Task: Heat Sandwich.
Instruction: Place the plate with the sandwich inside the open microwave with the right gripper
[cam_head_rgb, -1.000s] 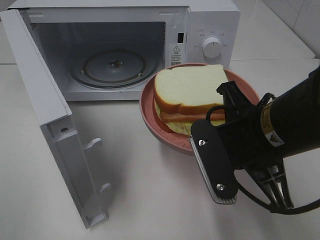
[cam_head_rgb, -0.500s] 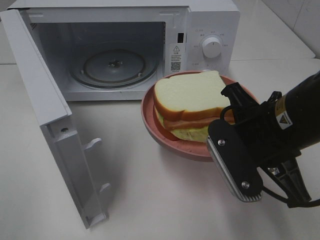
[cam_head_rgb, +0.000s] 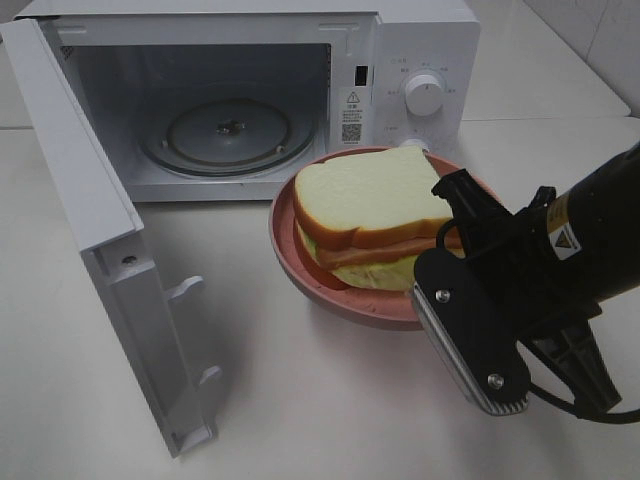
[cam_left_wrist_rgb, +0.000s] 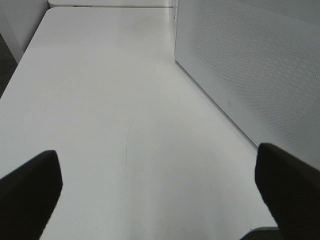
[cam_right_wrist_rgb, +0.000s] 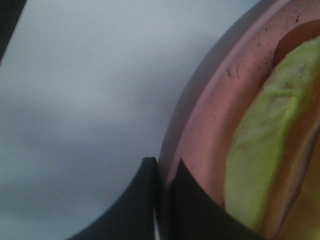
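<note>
Now: sandwich on plate, before the open microwave

Left gripper: jaws spread wide above the white table, beside the outer face of the microwave's open door. The high camera does not catch it. Door stands swung open at the left. Glass turntable shows inside the microwave.

Pink plate is in front of the control panel, right of the cavity. Whether it rests on the table or hangs clear, cannot tell.

Sandwich lies flat, filling the plate's middle out to its far rim. Long axis runs left to right, along the microwave's front. The layered side, meat over pale filling, faces the table's near edge. Its near right corner is hidden behind the right gripper, which is pinched tight on the plate's rim. The plate's right rim is likewise covered by the arm.

Right wrist view is blurred: only rim and a yellow-green strip can be made out.
</note>
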